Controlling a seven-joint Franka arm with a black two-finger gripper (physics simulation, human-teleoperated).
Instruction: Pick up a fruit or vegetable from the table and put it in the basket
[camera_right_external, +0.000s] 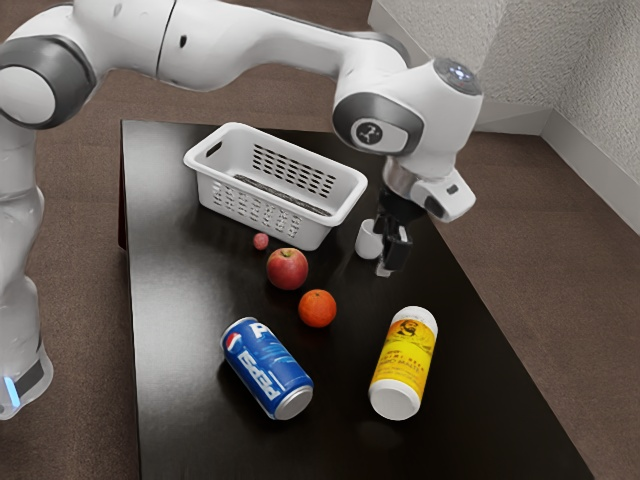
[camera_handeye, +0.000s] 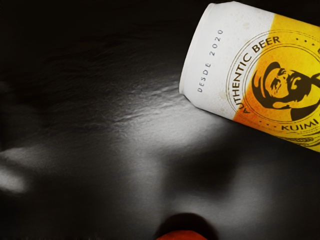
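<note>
Around the middle of the worktop (camera_right_external: 180, 350), well in from its long edges, the orange (camera_right_external: 317, 308) sits loose, likeliest pick for the basket (camera_right_external: 300, 226) by the far edge. The apple (camera_right_external: 288, 269) is just beside it; a small red fruit (camera_right_external: 261, 241) lies nearer the basket.

I'd expect the orange to be fairly light, firm with a little give, its rind grippy enough; squeezed above its widest part, it could squirt away or roll. Best hold: straight down, evenly across the middle, closing on the sides clear of the apple. The apple would be harder, slicker and easily bruised.

Whether the pincer (camera_right_external: 390, 262) is spread or pressed together, I cannot tell. It hangs toward the slanting edge at the exterior view's right and covers part of the white cup (camera_right_external: 368, 240). In the wrist view the orange is cropped to a thin cap and the yellow can (camera_right_external: 404, 360) runs out of frame. The worktop's near edge is cut off, the basket's floor is partly hidden, and the small fruit's kind is unclear.
</note>
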